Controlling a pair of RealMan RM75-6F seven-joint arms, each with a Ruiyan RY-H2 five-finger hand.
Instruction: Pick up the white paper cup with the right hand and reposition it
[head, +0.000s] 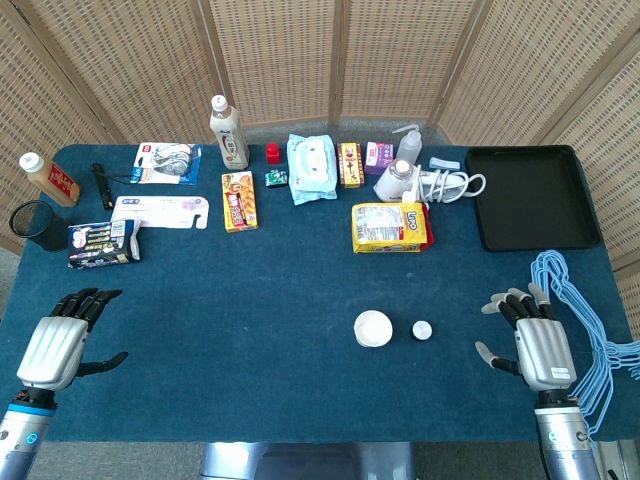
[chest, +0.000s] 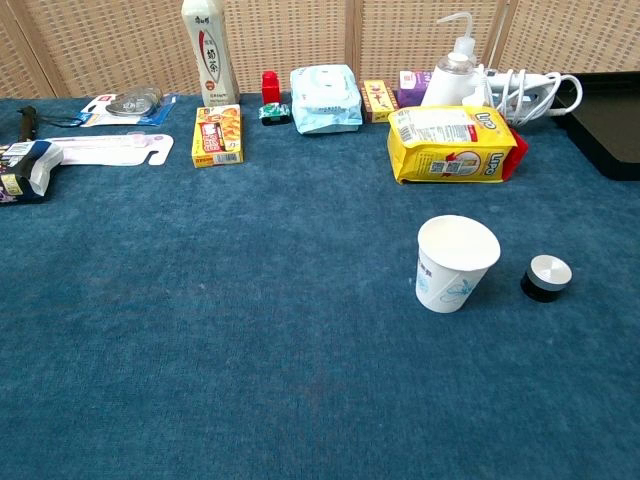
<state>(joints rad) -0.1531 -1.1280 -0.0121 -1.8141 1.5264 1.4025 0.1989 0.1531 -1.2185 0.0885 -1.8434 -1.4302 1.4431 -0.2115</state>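
The table (head: 250, 300) is covered by a dark blue cloth, and most of the clutter is gathered along its far edge. A black tray (head: 530, 195) is set at the far right corner, with a bundle of blue hangers (head: 580, 300) draped over the right edge. A yellow snack bag (head: 388, 227) is laid in front of the far row, right of centre. A tall white bottle (head: 229, 132) is stood upright near the far edge, left of centre.

The left hand (head: 62, 345) is seen at the near left corner — fingers spread, nothing held. The right hand (head: 535, 340) is found near the right edge at the front, likewise spread wide and empty, well apart from the cup.

The white paper cup (chest: 456, 264) is stood upright, mouth up, right of the table's centre and towards the near edge. A small black cap (chest: 546, 278) with a silver top is placed just beside it on the right — not touching.
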